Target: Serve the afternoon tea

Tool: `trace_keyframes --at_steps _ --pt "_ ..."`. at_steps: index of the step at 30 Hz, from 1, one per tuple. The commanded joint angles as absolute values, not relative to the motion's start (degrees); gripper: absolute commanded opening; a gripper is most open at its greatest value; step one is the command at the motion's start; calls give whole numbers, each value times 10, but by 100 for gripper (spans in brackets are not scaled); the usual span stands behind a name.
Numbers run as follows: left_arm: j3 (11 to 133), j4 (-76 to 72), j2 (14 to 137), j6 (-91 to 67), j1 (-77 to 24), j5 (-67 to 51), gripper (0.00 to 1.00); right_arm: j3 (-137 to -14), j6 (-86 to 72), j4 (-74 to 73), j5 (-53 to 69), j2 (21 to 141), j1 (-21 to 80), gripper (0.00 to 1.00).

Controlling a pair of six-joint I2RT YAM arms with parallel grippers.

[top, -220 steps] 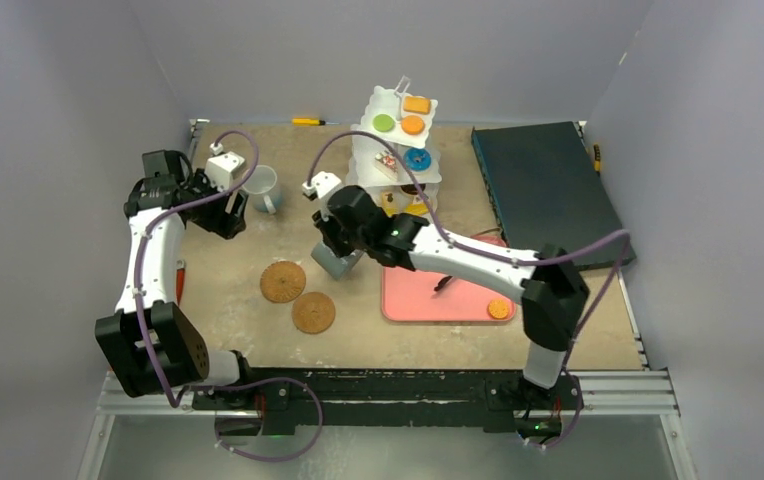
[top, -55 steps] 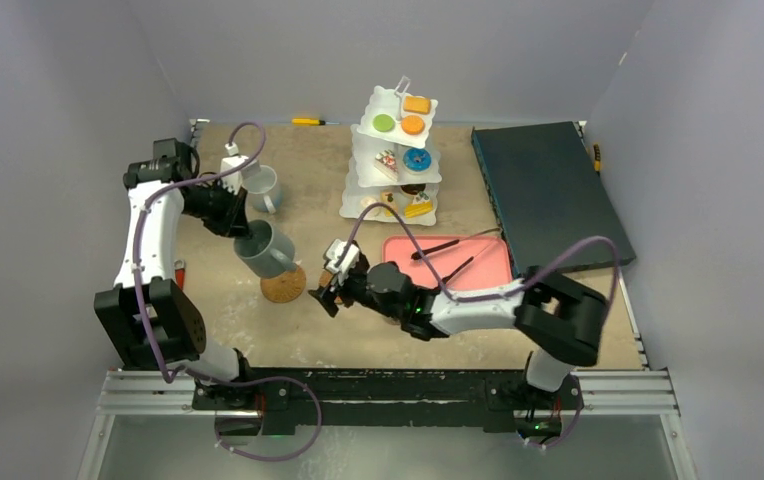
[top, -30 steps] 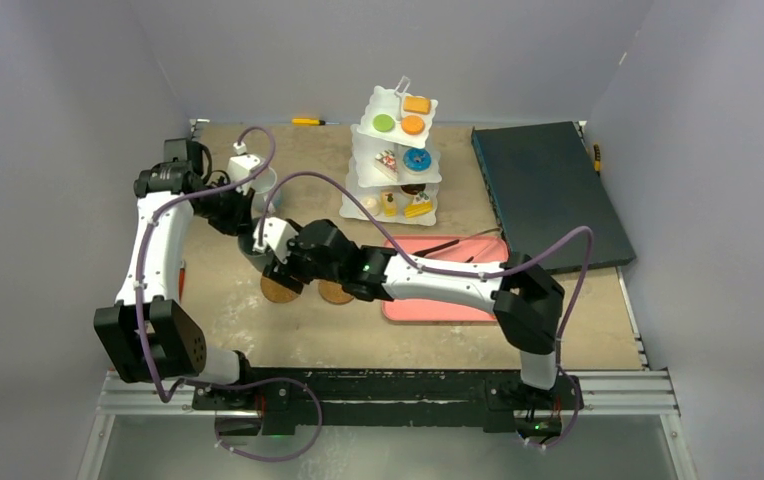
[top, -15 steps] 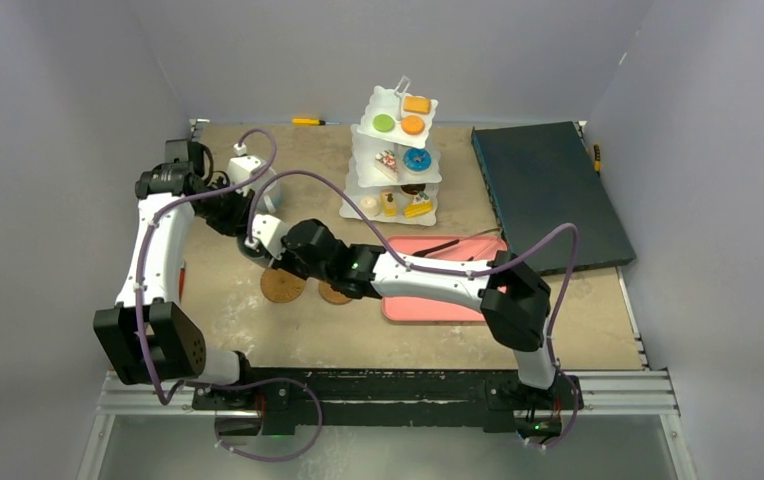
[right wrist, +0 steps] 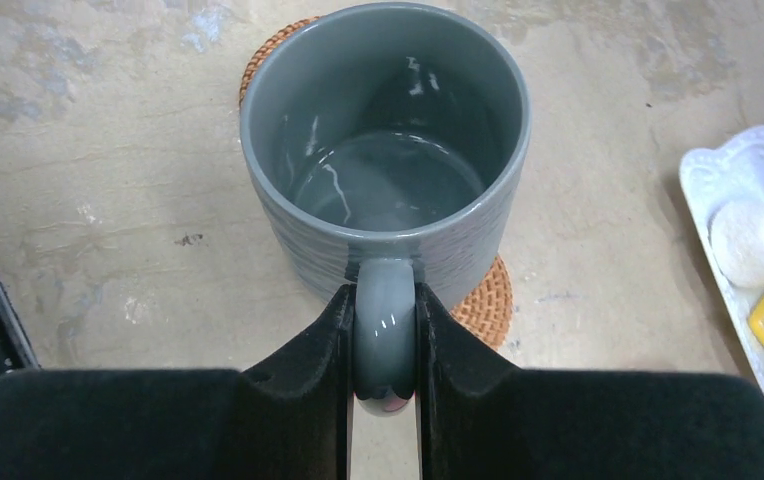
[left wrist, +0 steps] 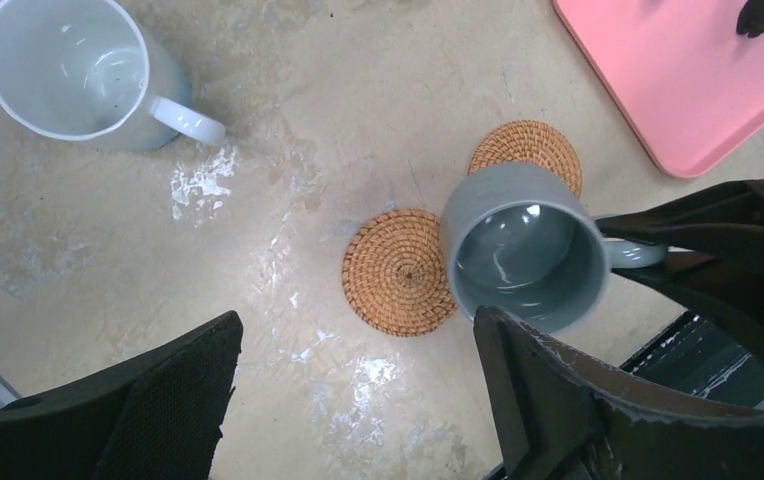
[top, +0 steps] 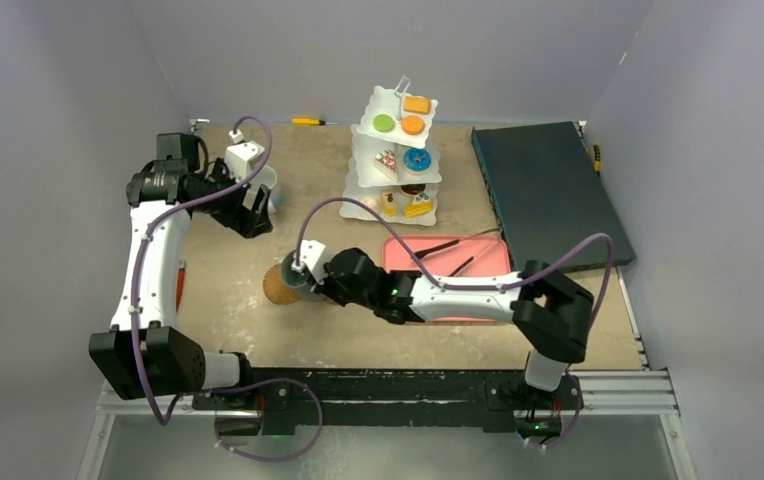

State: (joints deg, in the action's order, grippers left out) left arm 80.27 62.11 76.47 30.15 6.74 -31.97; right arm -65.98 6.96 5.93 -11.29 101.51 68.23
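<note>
Table (top: 226, 300) with coasters (left wrist: 398, 272), white mug (left wrist: 63, 65), tray (left wrist: 698, 90)

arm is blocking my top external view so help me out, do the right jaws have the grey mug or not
Observer: Yes. In the right wrist view the right jaws are closed on the handle of the grey mug.
Operator: is it on a coaster
Observer: Two cork coasters show beneath it there, one peeking out at the upper left and the other at the lower right. I cannot tell whether the mug touches either.
Operator: and the white mug, can barely see it
Observer: The left wrist view shows the white mug upright and empty on the bare table, not on a coaster.
</note>
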Motion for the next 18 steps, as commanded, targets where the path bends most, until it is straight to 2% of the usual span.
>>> trace_keyframes --at_steps 1,9,18 --pt "819 600 760 283 75 -327 86 -616 23 208 -152 925 676 0" --pt "805 583 765 279 79 -320 87 -495 -59 290 -176 858 669 0" --pt "797 576 767 282 80 -311 86 -436 -99 334 -181 859 666 0"
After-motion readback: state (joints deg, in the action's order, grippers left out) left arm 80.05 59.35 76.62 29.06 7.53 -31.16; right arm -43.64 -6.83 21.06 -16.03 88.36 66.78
